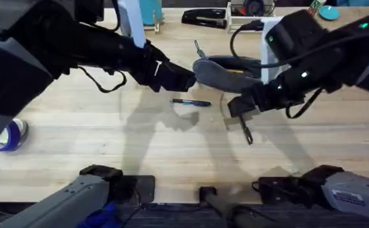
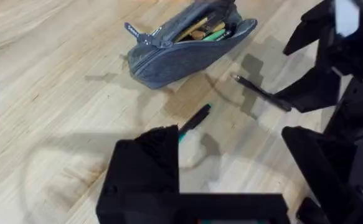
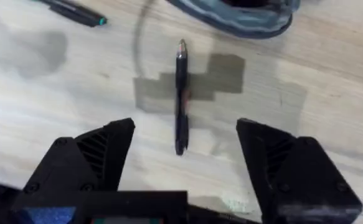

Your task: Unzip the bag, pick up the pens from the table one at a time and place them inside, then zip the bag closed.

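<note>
Looking down from overhead, we see the grey bag (image 1: 225, 71) lying in the upper middle of the frame on the wooden worktop (image 1: 76, 126), its zip open. The left wrist view shows its mouth gaping, with yellow and green items inside.

Two pens lie loose on the worktop. The blue-and-black pen (image 1: 191, 102) rests just below the bag, near the frame's centre. The all-black pen (image 1: 245, 132) lies to the lower right of it, apart from the bag.

Our left gripper (image 1: 187, 81) reaches in from the upper left and sits right by the bag's left end; its jaws are wide apart, but we cannot tell whether they touch the fabric. Our right gripper (image 1: 236, 109) comes in from the upper right and hangs over the black pen. In the right wrist view its jaws stand wide, one on each side of the pen, holding nothing.

A roll of blue tape (image 1: 8, 135) sits at the left edge of the overhead frame, and a black stapler (image 1: 204, 18) lies at the top.
</note>
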Tool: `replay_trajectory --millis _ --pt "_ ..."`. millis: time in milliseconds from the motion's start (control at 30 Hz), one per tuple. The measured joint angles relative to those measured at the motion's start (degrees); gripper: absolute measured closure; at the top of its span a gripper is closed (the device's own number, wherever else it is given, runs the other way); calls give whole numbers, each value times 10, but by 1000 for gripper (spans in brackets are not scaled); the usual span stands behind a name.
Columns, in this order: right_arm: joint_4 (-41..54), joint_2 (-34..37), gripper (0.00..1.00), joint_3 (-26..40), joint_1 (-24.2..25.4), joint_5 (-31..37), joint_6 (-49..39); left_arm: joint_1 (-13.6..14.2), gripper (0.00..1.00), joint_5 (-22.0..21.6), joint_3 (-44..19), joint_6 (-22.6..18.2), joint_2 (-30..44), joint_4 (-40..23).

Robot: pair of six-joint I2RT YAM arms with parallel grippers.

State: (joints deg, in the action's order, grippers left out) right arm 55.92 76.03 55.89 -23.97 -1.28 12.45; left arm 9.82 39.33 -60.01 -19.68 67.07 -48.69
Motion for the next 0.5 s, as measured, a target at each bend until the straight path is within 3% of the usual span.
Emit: replay_trajectory --millis 500 --pt "-75 22 3 -72 -20 34 84 0 4 0 0 0 0 0"
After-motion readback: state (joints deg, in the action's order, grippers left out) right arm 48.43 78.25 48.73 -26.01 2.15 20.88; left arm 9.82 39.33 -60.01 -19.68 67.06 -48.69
